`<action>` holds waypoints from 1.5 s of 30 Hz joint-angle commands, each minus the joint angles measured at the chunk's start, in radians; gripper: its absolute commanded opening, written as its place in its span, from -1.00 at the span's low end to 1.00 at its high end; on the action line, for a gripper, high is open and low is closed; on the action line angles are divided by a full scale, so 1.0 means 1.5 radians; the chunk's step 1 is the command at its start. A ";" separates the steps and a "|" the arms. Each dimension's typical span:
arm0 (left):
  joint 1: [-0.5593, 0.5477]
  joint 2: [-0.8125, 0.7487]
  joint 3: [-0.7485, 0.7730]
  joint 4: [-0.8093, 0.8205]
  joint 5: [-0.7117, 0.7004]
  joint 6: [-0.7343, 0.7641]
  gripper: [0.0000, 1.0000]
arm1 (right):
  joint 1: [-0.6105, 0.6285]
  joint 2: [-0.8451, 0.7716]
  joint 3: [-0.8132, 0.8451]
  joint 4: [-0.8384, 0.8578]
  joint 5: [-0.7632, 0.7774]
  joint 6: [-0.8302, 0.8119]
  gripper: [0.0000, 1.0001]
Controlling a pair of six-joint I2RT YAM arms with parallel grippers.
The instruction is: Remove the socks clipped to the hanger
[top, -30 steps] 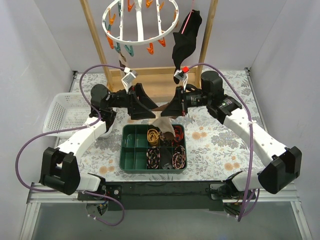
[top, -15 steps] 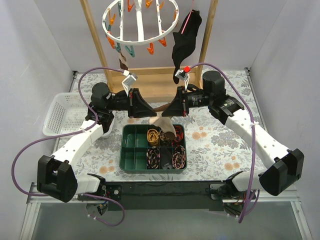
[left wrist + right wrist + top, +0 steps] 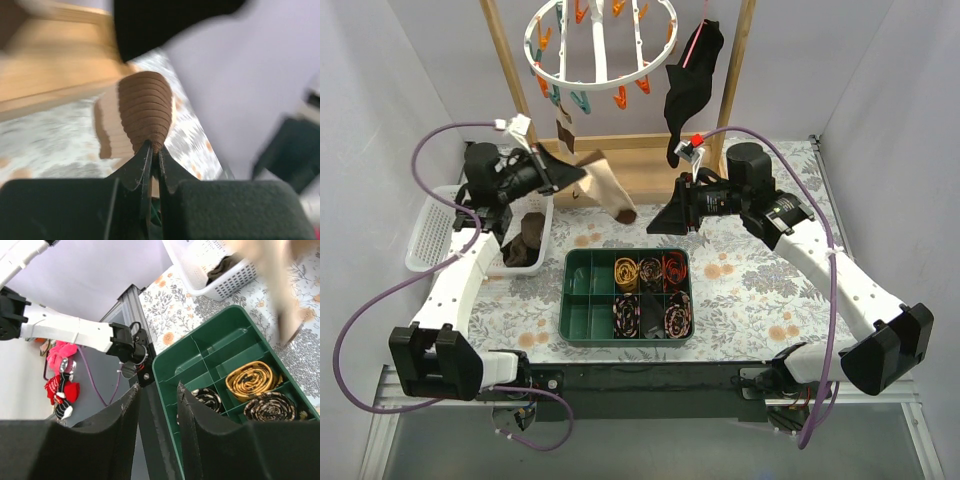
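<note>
My left gripper (image 3: 580,172) is shut on the cuff of a tan sock (image 3: 607,192) with a brown toe, holding it in the air left of centre. The left wrist view shows its jaws (image 3: 155,148) pinched on the sock's ribbed brown fabric (image 3: 145,107). My right gripper (image 3: 658,225) hangs open and empty above the far edge of the green tray, its fingers (image 3: 200,415) parted over that tray. The white ring hanger (image 3: 600,55) with orange and teal pegs hangs at the top. A small cream sock (image 3: 563,129) with brown patches dangles from its near edge.
A white basket (image 3: 435,228) at the left holds dark brown socks (image 3: 527,240). The green compartment tray (image 3: 582,300) with rolled patterned bundles (image 3: 250,380) sits front centre. A black garment with a pink strip (image 3: 688,85) hangs by the right wooden post (image 3: 735,75).
The right gripper opened and let go of the tan sock. The left gripper shut on it and swung it left, from above the tray toward the basket.
</note>
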 commanded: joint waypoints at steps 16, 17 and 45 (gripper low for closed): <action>0.099 0.019 -0.002 -0.232 -0.713 -0.047 -1.00 | -0.006 -0.013 0.034 -0.063 0.037 -0.050 -0.15; 0.099 0.020 -0.006 -0.236 -0.720 -0.056 -1.00 | -0.006 -0.012 0.034 -0.063 0.035 -0.049 -0.15; 0.095 0.079 -0.055 0.322 0.015 0.118 0.53 | -0.005 0.030 0.048 -0.064 0.015 -0.070 -0.14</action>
